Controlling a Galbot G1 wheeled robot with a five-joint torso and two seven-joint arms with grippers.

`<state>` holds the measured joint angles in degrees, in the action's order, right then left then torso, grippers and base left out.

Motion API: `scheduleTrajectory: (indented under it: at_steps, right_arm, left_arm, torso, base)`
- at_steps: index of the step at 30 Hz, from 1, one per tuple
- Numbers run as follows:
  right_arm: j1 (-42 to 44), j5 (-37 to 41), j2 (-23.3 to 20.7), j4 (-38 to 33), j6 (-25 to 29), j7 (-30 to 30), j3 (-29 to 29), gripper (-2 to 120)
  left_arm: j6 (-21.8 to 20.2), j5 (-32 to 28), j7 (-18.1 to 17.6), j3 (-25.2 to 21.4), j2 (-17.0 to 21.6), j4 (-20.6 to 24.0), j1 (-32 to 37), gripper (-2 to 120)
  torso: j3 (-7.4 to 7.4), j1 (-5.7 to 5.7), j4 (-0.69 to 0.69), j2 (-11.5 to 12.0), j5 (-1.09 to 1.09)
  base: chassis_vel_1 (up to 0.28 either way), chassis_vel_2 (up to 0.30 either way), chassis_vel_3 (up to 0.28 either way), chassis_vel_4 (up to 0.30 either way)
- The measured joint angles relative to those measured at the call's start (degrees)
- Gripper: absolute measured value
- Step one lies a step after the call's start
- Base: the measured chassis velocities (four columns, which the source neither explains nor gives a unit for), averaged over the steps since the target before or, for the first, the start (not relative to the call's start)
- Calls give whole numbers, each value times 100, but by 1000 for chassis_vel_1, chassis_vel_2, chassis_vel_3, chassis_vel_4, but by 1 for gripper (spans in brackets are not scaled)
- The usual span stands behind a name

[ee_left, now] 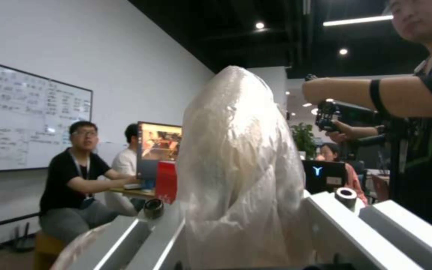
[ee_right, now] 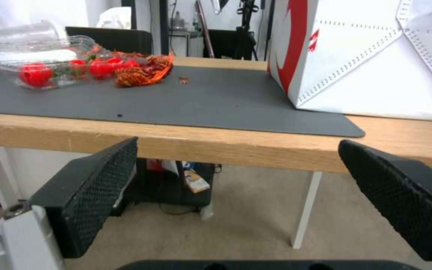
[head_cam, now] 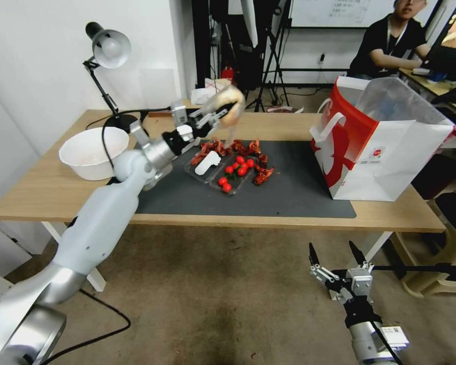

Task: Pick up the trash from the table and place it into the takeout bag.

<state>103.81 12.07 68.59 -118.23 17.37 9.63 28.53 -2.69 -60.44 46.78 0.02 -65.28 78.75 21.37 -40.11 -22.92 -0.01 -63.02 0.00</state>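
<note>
A clear bag with yellowish lump (head_cam: 229,109) hangs lifted off the table (head_cam: 45,192), upper centre of the head view, its plastic tail trailing down. Below it, mid-frame on the dark mat, lie clear plastic containers (head_cam: 219,172) and crumpled red wrappers (head_cam: 253,162). The takeout bag (head_cam: 380,142) stands upright and open at right.

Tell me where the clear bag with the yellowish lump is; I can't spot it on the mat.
In the head view the clear bag hangs above the table's far edge, gripped by the left gripper, over the red scraps.
</note>
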Motion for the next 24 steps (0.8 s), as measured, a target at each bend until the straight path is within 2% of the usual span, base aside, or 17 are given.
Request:
scheduleTrajectory:
  at_steps: [5, 11, 17, 24]
  right_arm:
    - [45, -4, 36, -26, 16, 0, 15, 100]
    - [107, -70, 85, -69, 34, -3, 25, 100]
    - [117, -105, 121, -73, 46, -5, 8, 100]
    - [131, -111, 129, -119, 78, 1, 17, 100]
  left_arm:
    - [-29, 20, 35, 365, -342, -359, -437, 7]
    - [-162, 168, 92, 710, -1000, -1057, -1098, 7]
    - [-177, 174, 74, 950, -1345, -1391, -1472, 7]
    - [-175, 200, -141, 1266, -1794, -1835, -2002, 7]
  torso:
    - [0, 0, 2, 0, -1]
    - [0, -1, 0, 0, 1]
    - [0, 0, 2, 0, 1]
    - [1, 0, 1, 0, 1]
  base:
    - [0, 0, 0, 0]
    - [0, 0, 0, 0]
    - [0, 0, 0, 0]
    - [0, 0, 0, 0]
